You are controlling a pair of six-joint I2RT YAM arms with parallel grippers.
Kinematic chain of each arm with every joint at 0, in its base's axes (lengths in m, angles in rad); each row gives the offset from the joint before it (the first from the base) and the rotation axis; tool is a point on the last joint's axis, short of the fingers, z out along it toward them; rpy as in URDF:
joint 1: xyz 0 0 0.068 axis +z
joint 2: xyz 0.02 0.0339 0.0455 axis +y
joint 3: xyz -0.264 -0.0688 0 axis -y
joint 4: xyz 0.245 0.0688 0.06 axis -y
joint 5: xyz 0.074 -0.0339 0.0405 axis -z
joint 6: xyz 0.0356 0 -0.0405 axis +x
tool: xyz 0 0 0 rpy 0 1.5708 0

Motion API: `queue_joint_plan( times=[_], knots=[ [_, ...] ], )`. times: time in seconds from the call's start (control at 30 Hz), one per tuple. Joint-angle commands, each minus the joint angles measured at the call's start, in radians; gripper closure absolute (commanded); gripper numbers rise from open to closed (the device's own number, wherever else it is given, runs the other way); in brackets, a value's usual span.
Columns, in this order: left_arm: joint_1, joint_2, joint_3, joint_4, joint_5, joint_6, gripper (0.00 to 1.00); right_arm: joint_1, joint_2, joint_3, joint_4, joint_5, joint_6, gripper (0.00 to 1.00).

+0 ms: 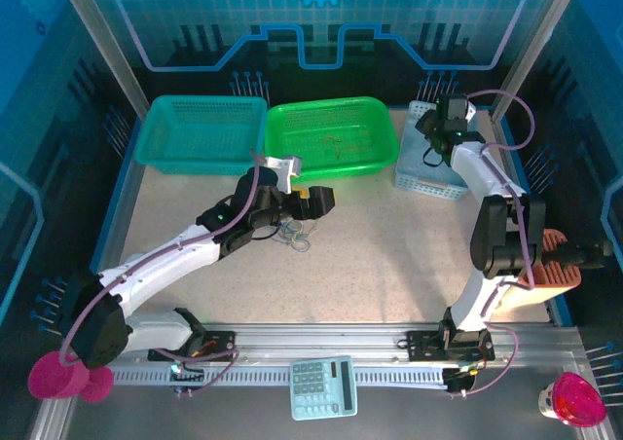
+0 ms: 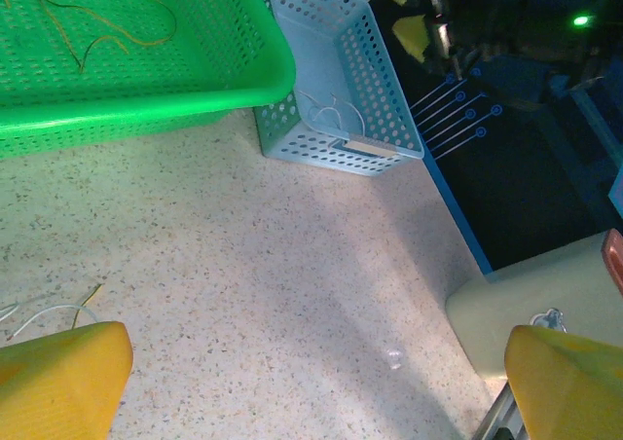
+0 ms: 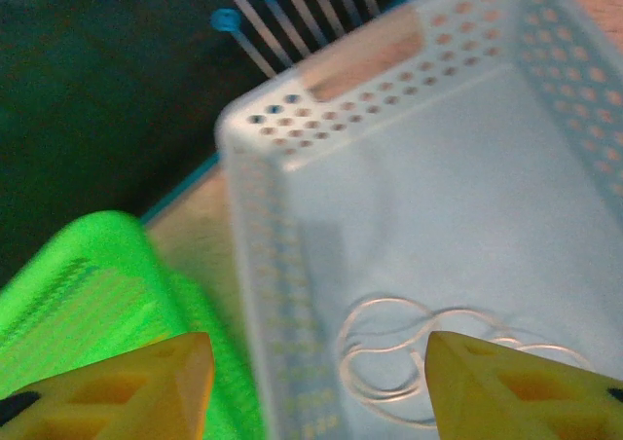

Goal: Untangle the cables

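Right wrist view: white cable (image 3: 428,352) lies in loose loops on the floor of the pale blue basket (image 3: 258,265), under the right pincer (image 3: 321,386).
Right pincer: fingers apart, nothing between them, hovering over that basket at the far right of the desk (image 1: 389,255).
Yellow-orange cable (image 2: 107,26): strewn inside the green basket (image 2: 146,94), far centre.
Other cables (image 1: 295,236): small tangle of pale loops on the desk, centre, just beside the left pincer (image 1: 313,201).
Left pincer: fingers wide apart, empty, above the desk.
Teal basket (image 1: 204,158): far left, just beside the green one.
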Motion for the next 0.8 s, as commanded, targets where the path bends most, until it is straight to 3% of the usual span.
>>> queue_joint_plan(
  times=[0.0,0.2,0.43,0.57,0.77],
  knots=[
    [-0.006,-0.034,-0.021,-0.017,-0.035,-0.007,0.01,0.010,-0.095,0.002,0.065,-0.163,-0.042,0.40],
    [-0.006,-0.078,-0.065,-0.043,-0.117,-0.014,0.01,0.108,-0.200,-0.058,0.041,-0.248,-0.117,0.41],
    [0.009,-0.134,-0.115,-0.107,-0.248,-0.046,0.01,0.349,-0.324,-0.266,0.010,-0.285,-0.190,0.41],
    [0.038,-0.136,-0.115,-0.163,-0.255,-0.061,0.01,0.459,-0.339,-0.402,0.044,-0.322,-0.124,0.40],
    [0.103,-0.111,-0.119,-0.226,-0.230,-0.091,0.01,0.489,-0.294,-0.560,0.210,-0.409,0.034,0.42]
  ],
)
